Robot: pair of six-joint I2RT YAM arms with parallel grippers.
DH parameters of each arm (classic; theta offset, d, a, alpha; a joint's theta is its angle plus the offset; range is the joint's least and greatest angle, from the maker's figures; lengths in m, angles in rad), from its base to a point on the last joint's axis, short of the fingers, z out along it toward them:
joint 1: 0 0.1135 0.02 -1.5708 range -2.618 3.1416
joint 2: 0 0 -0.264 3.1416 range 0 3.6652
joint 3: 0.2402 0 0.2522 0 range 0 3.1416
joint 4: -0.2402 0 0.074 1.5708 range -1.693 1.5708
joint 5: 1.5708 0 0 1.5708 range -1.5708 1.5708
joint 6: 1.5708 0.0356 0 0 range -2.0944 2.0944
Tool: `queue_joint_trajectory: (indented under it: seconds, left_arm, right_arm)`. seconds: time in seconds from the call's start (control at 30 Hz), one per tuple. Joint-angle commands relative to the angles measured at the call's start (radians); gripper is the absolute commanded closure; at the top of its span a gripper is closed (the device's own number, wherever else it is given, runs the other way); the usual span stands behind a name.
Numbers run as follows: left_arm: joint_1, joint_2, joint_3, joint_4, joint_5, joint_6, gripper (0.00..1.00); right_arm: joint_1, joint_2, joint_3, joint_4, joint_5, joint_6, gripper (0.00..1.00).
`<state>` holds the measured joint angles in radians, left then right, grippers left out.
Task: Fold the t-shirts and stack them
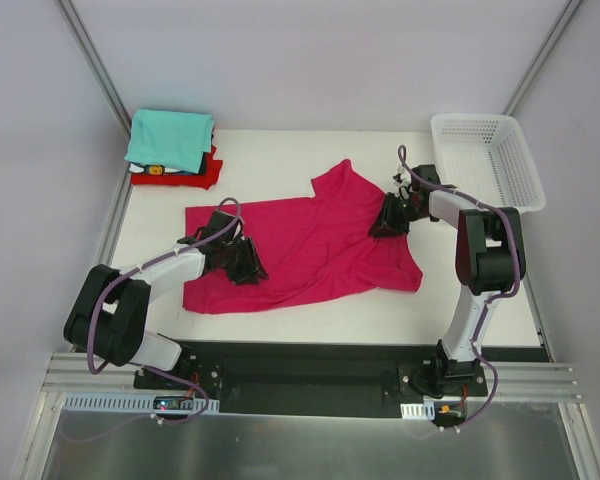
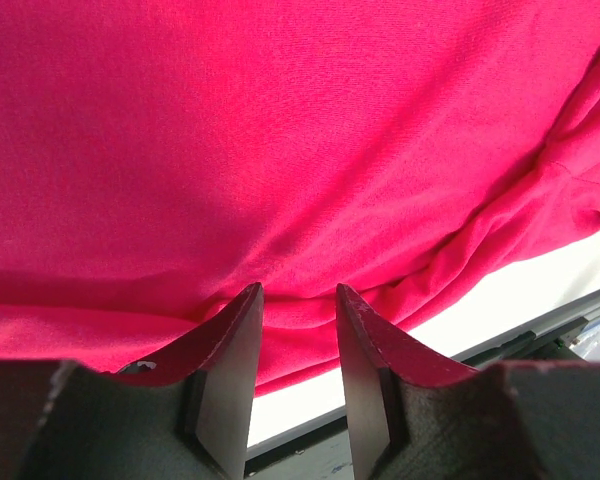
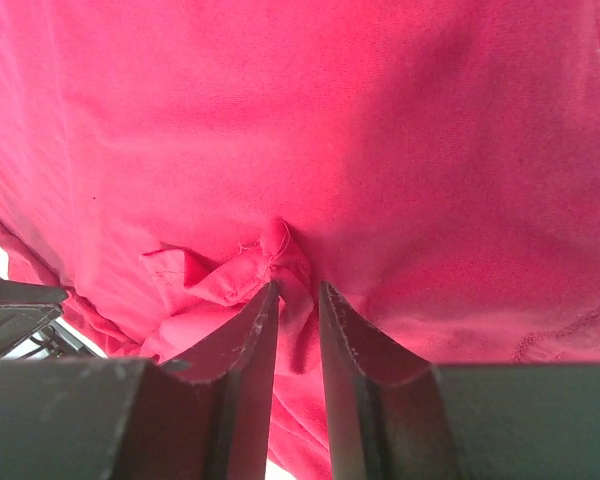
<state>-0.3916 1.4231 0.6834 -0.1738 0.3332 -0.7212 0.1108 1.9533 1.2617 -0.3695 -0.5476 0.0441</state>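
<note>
From above, the pink shirt lies spread out on the table. It is a bit crumpled, and one corner pokes out at the far side. The left gripper sits down on the shirt, with pink cloth all around it. The right gripper touches the shirt near its other edge. Far ahead of the left gripper, off to its left, is a little pile. A teal shirt is on top and a red shirt is under it (something dark and white sits between them, too small to make out). A white basket stands near the right gripper, just past it on its right.

In the left wrist view, the fingers stand a little apart and their tips touch the pink cloth. Wrinkles run toward the tips. Pink shows in the gap, but I cannot tell if they pinch it. Low on the right, a white strip of table shows.

In the right wrist view, the fingers are closing on a small bunch of pink cloth. It puffs up just ahead of the tips. The shirt fills everything ahead.
</note>
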Motion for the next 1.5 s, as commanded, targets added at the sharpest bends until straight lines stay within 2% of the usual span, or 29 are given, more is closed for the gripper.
queue_joint_trajectory:
  seconds: [0.0,0.03,0.17,0.47,0.77,0.9,1.0,1.23,1.47]
  left_arm:
    - [0.000,0.004,0.018,-0.015,0.013,0.009,0.65]
    - [0.002,0.004,0.015,-0.015,0.013,0.009,0.64]
    - [0.008,0.000,-0.011,-0.016,0.013,0.008,0.62]
    - [0.140,-0.079,-0.070,-0.050,0.010,0.017,0.59]
    - [0.178,-0.127,-0.076,-0.114,-0.008,0.023,0.58]
    - [0.189,-0.164,-0.090,-0.182,-0.059,-0.035,0.57]
    - [0.191,-0.194,-0.094,-0.205,-0.111,-0.026,0.56]
    - [0.240,-0.151,0.022,-0.291,-0.220,0.012,0.55]
    - [0.299,-0.092,0.080,-0.316,-0.293,0.016,0.60]
  right_arm:
    - [0.012,-0.034,0.011,0.020,-0.029,0.010,0.75]
    - [0.016,-0.036,0.011,0.023,-0.028,0.011,0.76]
    - [0.018,-0.045,0.005,0.021,-0.015,0.014,0.99]
    - [-0.039,-0.105,-0.033,0.017,0.034,0.011,0.99]
    - [-0.065,-0.120,-0.041,0.026,0.026,0.019,0.99]
    - [-0.066,-0.114,-0.042,0.029,0.009,0.019,0.99]
    - [-0.065,-0.113,-0.044,0.032,0.000,0.019,0.99]
    - [-0.065,-0.111,-0.045,0.034,-0.009,0.017,0.99]
    - [-0.062,-0.123,-0.051,0.035,-0.014,0.016,0.99]
